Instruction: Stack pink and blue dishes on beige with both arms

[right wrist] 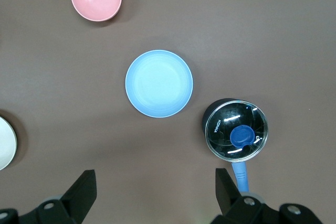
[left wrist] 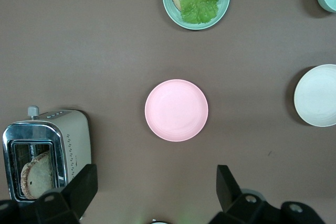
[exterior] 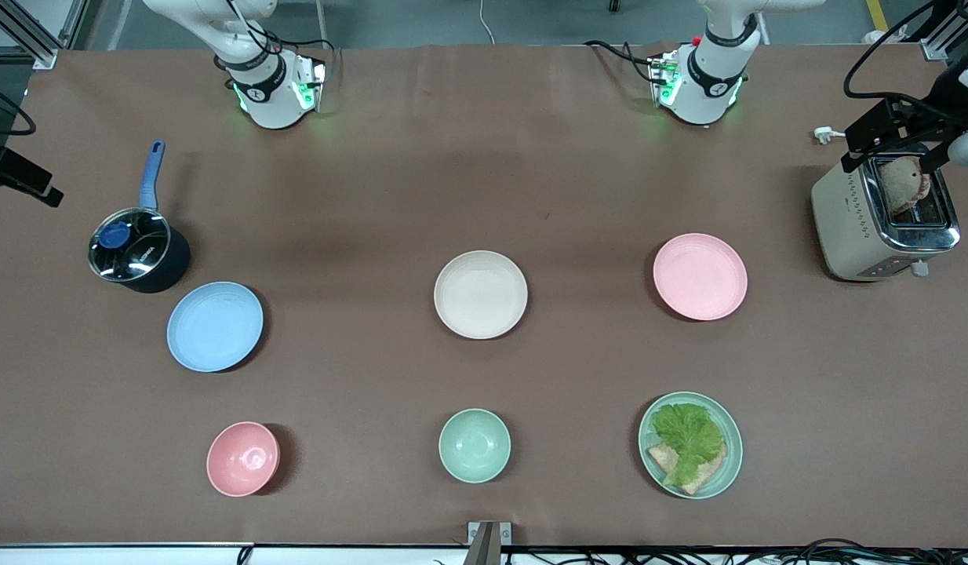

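Observation:
The pale pink plate lies toward the left arm's end of the table, the light blue plate toward the right arm's end. Between them sits the cream-beige plate, bare. All three lie flat and apart. My left gripper hangs open, high over bare table beside the pink plate, holding nothing. High up too, my right gripper is open and empty over bare table beside the blue plate. The beige plate shows at the edge of the left wrist view.
A pink bowl, a mint-green bowl and a mint-green plate with lettuce and bread line the table's near side. A lidded pot with a blue handle stands by the blue plate. A toaster holding bread stands near the pink plate.

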You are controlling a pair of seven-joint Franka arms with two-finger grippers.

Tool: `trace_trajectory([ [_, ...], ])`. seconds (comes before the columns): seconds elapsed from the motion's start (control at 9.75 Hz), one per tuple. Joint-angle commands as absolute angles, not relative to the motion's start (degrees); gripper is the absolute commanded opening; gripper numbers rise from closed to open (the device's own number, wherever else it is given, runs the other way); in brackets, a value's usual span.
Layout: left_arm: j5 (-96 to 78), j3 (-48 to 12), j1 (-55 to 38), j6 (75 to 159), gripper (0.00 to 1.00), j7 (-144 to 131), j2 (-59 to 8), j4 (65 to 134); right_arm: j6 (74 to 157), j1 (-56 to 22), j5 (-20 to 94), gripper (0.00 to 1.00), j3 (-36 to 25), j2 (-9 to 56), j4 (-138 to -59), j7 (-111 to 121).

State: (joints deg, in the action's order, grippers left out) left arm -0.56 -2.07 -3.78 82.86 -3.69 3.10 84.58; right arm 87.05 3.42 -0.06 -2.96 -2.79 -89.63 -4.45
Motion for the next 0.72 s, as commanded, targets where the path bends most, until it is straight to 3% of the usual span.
trace_trajectory([
  [0.0,-0.7,-1.7,-4.3,83.2,1.0,-3.8,3.9,87.3,87.1,4.0,0.6,1.0,-2.7,-3.6,-90.2,-4.6],
  [0.31,-3.8,1.0,-4.1,83.8,0.98,-3.7,2.5,87.4,86.8,3.9,0.4,1.0,-2.7,-2.7,-88.7,-3.8],
  [0.62,-6.5,4.8,-4.0,96.9,0.99,-1.9,1.7,99.6,87.1,4.0,0.4,1.0,-2.7,-2.5,-88.7,-3.8],
])
